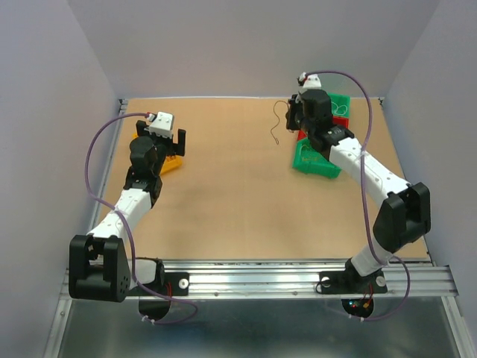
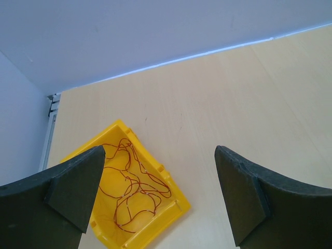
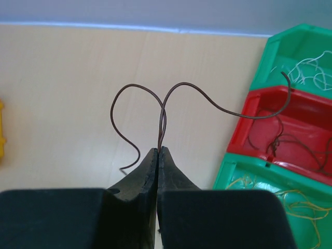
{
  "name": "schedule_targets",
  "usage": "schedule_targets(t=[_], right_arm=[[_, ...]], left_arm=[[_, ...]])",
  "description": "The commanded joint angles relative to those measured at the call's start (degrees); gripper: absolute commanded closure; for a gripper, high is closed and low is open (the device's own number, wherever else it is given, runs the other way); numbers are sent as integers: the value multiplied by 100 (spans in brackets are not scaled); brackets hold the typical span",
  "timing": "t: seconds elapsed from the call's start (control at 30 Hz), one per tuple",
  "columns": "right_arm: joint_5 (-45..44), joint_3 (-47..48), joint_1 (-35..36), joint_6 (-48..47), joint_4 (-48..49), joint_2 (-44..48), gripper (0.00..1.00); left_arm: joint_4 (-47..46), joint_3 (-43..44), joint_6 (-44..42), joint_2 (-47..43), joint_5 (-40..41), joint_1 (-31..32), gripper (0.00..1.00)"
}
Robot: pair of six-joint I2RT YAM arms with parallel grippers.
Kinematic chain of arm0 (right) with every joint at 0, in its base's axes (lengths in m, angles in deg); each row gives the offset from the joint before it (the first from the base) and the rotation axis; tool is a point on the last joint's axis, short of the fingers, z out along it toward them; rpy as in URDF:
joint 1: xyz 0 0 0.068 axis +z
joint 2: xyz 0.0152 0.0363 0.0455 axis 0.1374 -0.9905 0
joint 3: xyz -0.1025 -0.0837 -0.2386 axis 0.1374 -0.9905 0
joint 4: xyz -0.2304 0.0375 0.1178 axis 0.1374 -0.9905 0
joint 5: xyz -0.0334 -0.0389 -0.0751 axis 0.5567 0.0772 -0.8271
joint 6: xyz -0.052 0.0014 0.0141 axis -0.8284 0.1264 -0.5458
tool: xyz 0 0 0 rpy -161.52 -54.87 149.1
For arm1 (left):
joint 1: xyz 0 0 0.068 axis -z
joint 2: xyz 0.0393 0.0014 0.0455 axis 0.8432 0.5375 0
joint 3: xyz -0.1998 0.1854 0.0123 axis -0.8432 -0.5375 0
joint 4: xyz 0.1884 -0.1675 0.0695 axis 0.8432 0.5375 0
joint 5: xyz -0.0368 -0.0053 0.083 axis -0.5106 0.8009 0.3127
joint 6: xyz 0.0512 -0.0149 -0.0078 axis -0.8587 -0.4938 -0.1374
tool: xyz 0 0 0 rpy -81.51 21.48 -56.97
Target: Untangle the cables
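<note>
My right gripper (image 3: pixel 159 150) is shut on a thin brown cable (image 3: pixel 162 124) and holds it above the table. The cable's two ends curl away from the fingertips, one to the left and one toward the red bin (image 3: pixel 290 111). In the top view this cable (image 1: pixel 273 128) hangs left of my right gripper (image 1: pixel 293 113). My left gripper (image 2: pixel 161 197) is open and empty above a yellow bin (image 2: pixel 171 199) that holds a tangle of thin red-brown cables (image 2: pixel 129 184). In the top view the left gripper (image 1: pixel 170 143) hovers over the yellow bin (image 1: pixel 171 164).
A green bin (image 3: pixel 306 44) with white cables, the red bin with dark cables and a second green bin (image 3: pixel 244 176) with yellow cables stand in a row at the right (image 1: pixel 317 160). Grey walls close in the table on three sides.
</note>
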Motion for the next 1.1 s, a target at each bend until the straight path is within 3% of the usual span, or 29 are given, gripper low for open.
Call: schedule_targets(t=[0.0, 0.3, 0.6, 1.07], right_arm=[[-61, 713, -455, 112, 280, -370, 99], [-870, 1259, -1193, -134, 1051, -1398, 99], [-1635, -532, -1343, -1169, 3775, -1425, 99], [-2031, -1071, -1343, -724, 3489, -1513, 99]], left_arm=[[-368, -13, -90, 10, 27, 51, 1], [-368, -13, -98, 45, 62, 59, 2], [-368, -4, -107, 89, 62, 77, 2], [-333, -4, -107, 98, 36, 112, 2]])
